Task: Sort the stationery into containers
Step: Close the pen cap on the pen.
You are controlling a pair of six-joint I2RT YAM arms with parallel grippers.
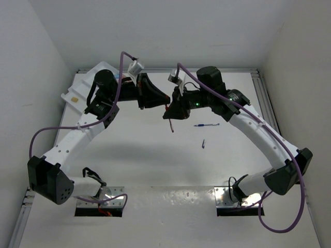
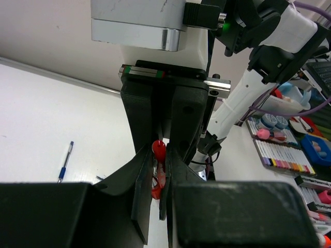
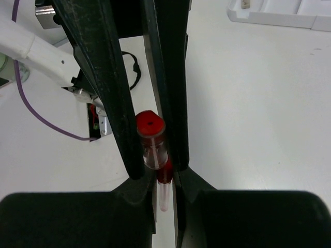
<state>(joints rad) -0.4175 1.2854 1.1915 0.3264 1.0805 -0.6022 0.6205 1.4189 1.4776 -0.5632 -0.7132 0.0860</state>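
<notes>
Both grippers, left (image 2: pixel 159 157) and right (image 3: pixel 165 182), pinch the red pen (image 3: pixel 150 128) mid-air, while blue pen (image 1: pixel 207 124) and purple piece (image 1: pixel 203 143) await the tray (image 1: pixel 67 95).

White table (image 1: pixel 155 155) bears tray (image 1: pixel 72 92), blue pen (image 1: pixel 207 124), perhaps a purple scrap (image 1: pixel 203 144).

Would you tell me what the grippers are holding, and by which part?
Left gripper and right gripper both pinch one thin red plastic pen near one end.
</notes>
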